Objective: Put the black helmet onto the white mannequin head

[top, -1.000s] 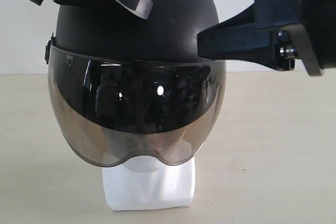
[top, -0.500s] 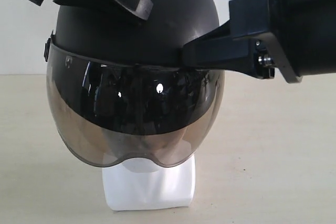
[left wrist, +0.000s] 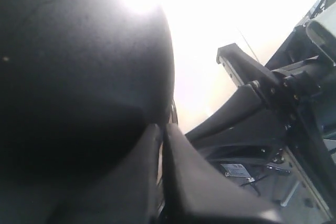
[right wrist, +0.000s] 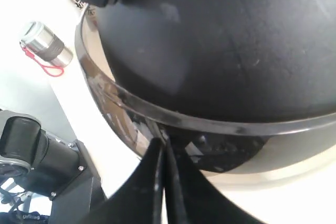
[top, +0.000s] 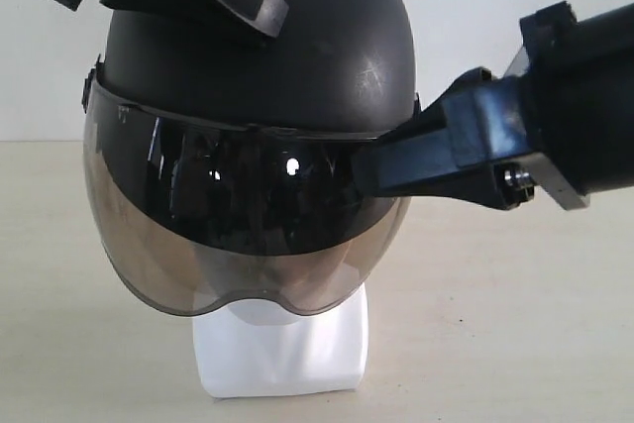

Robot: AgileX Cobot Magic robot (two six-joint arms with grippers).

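Matte black helmet (top: 297,56) sits over the white mannequin head (top: 282,354), whose base shows at six o'clock. The right gripper (top: 365,160), pressed together, butts the visor (top: 238,235) at three o'clock. The left gripper (left wrist: 161,150), likewise closed, rests at eleven. I'd worry a harder push topples everything.

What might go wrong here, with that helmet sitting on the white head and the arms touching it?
1. The right gripper, jaws shut, sits against the upper edge of the visor; it might scratch or pry it.
2. The black helmet is wider than the base of the white mannequin head, so a sideways shove may topple both.
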